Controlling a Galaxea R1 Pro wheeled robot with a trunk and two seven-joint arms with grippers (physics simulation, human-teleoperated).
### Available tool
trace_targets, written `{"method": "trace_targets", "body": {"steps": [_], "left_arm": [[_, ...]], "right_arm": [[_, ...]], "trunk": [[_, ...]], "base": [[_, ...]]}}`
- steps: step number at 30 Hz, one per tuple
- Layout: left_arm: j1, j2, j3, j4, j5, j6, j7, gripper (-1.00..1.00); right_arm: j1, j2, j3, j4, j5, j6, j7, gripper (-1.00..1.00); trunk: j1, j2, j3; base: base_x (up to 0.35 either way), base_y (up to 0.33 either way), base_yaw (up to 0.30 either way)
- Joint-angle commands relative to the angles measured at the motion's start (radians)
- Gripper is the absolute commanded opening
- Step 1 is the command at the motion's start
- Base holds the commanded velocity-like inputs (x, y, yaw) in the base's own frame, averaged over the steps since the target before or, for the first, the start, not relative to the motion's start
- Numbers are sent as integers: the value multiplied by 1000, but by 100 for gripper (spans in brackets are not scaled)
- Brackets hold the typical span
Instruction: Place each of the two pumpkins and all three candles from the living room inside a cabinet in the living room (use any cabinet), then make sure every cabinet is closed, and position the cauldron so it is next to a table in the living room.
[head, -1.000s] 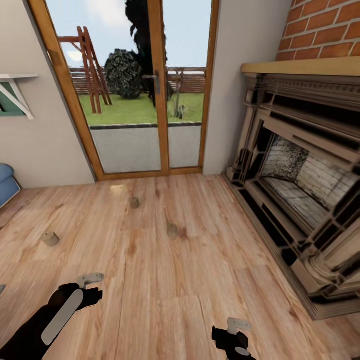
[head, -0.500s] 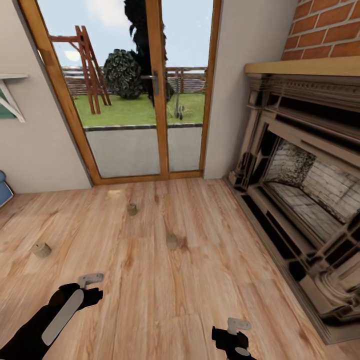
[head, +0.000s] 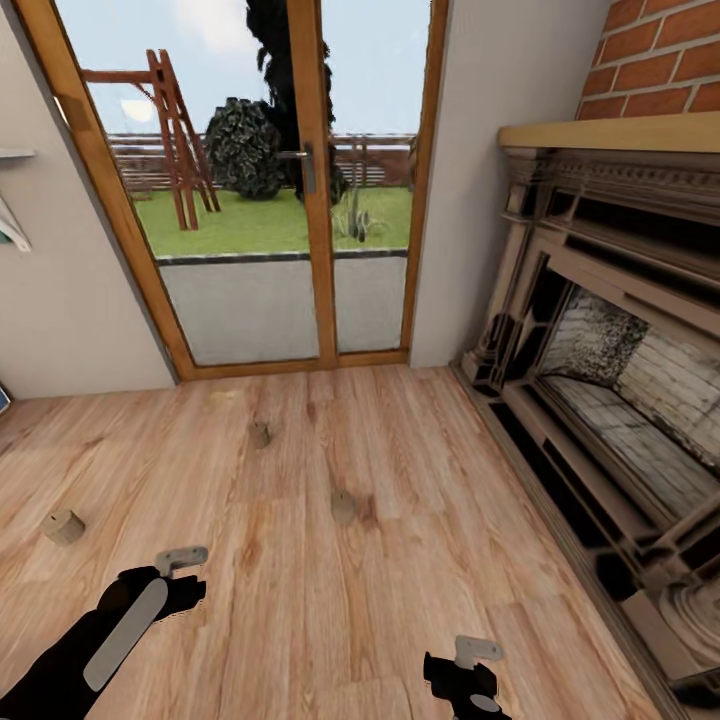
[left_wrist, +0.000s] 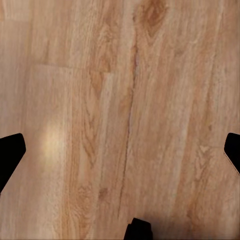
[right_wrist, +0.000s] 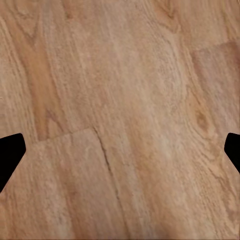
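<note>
We see three candles on the wood floor (head: 420, 560): one at left centre (head: 63, 526), one mid-frame (head: 343, 505), one nearer the glass door (head: 259, 434). The left gripper (head: 180, 560) and right gripper (head: 470, 655) sit low in frame, jaws spread wide and empty. We judge this carriage suits an approach, keeping both ready to grasp.

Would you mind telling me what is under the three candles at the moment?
All three candles rest directly on the bare wooden floor, spread apart in front of the glass door. The spot of floor beneath each candle is covered.
</note>
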Motion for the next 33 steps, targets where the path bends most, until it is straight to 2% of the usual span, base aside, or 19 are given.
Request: {"method": "trace_targets", "body": {"steps": [1, 33], "left_arm": [[-1, 1, -3, -1, 10, 0, 10, 100], [-1, 1, -3, -1, 10, 0, 10, 100]], "right_arm": [[-1, 0, 9, 0, -10, -4, -4, 100], [-1, 3, 9, -2, -10, -13, -4, 100]], "trunk": [[1, 0, -1], [1, 0, -1]], "base": [[311, 71, 0], [276, 122, 0]]}}
